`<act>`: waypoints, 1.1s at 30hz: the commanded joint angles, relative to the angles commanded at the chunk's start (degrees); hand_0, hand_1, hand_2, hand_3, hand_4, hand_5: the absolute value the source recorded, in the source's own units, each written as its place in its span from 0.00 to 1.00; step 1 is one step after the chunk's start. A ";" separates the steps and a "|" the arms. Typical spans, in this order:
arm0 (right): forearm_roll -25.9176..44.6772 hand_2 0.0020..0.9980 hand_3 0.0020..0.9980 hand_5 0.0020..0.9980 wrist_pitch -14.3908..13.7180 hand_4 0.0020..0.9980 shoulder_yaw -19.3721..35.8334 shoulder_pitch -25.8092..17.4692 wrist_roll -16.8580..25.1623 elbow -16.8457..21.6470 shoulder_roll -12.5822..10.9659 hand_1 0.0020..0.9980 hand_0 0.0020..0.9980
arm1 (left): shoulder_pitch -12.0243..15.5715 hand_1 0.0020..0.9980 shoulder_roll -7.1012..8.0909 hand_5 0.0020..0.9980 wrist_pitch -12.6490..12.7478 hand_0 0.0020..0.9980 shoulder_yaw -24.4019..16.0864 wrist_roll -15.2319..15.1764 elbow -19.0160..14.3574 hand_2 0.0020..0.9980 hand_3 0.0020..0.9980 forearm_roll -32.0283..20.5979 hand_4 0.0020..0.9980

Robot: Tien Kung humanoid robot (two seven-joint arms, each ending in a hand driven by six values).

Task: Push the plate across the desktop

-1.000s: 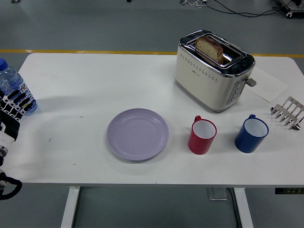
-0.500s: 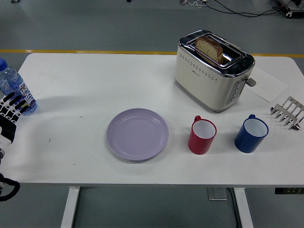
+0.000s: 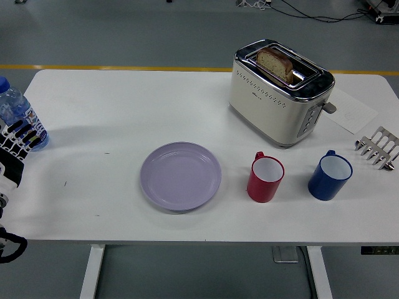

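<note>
A round lilac plate [image 3: 181,175] lies flat on the white table [image 3: 124,106], a little left of the middle and near the front edge. My left hand [image 3: 15,142] is at the far left edge of the table, well to the left of the plate and not touching it. Its fingers [image 3: 25,132] are spread and hold nothing. The hand sits just in front of a water bottle. My right arm does not show.
A clear water bottle with a blue cap [image 3: 19,115] stands at the left edge. A red mug [image 3: 265,178] and a blue mug [image 3: 330,175] stand right of the plate. A cream toaster with bread [image 3: 278,91] stands behind them. A metal rack [image 3: 378,147] and a paper [image 3: 353,111] lie at the right.
My left hand has drawn back a little toward the left edge. The plate and the other things have not moved.
</note>
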 joint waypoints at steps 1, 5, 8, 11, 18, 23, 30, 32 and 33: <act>-0.07 0.71 0.62 0.23 0.01 0.52 0.04 0.00 -0.02 0.00 0.00 0.71 0.71 | 0.00 0.67 -0.02 1.00 0.01 0.65 0.03 0.00 0.00 0.65 0.61 0.00 0.52; -0.13 0.71 0.62 0.23 0.03 0.52 0.13 0.01 -0.13 0.00 0.05 0.71 0.71 | -0.02 0.67 -0.06 1.00 -0.23 0.65 0.24 0.19 -0.03 0.65 0.61 0.17 0.52; 0.05 0.71 0.62 0.23 0.05 0.52 -0.02 0.04 -0.17 0.00 0.06 0.71 0.71 | -0.07 0.67 -0.08 1.00 -0.23 0.65 0.31 0.21 -0.10 0.65 0.61 0.22 0.52; 0.17 0.71 0.62 0.23 0.01 0.52 -0.05 0.08 -0.19 0.00 0.08 0.71 0.71 | -0.18 0.67 -0.14 1.00 -0.50 0.65 0.44 0.42 -0.07 0.65 0.61 0.38 0.52; 0.48 0.71 0.62 0.23 -0.05 0.52 -0.20 0.08 -0.16 0.00 0.09 0.71 0.71 | -0.17 0.67 -0.37 1.00 -0.56 0.65 0.91 0.52 0.13 0.66 0.61 0.44 0.52; 0.80 0.71 0.62 0.23 -0.10 0.52 -0.32 -0.11 -0.11 0.00 0.10 0.71 0.71 | -0.10 0.67 -0.78 1.00 1.88 0.65 0.91 0.74 0.10 0.66 0.61 0.89 0.51; 0.98 0.71 0.62 0.23 -0.10 0.52 -0.39 -0.46 -0.05 0.00 0.06 0.71 0.71 | -0.03 0.67 -1.28 1.00 5.56 0.65 -1.22 6.15 -1.57 0.66 0.61 8.14 0.50; 1.06 0.71 0.62 0.23 -0.13 0.52 -0.43 -0.53 -0.03 0.00 0.06 0.71 0.71 | 0.02 0.67 -1.46 1.00 5.50 0.65 -2.08 8.31 -2.29 0.66 0.61 9.36 0.50; 1.09 0.71 0.62 0.23 -0.14 0.52 -0.44 -0.54 -0.03 0.00 0.07 0.71 0.71 | 0.02 0.67 -1.48 1.00 5.48 0.65 -2.19 8.63 -2.39 0.66 0.61 9.51 0.50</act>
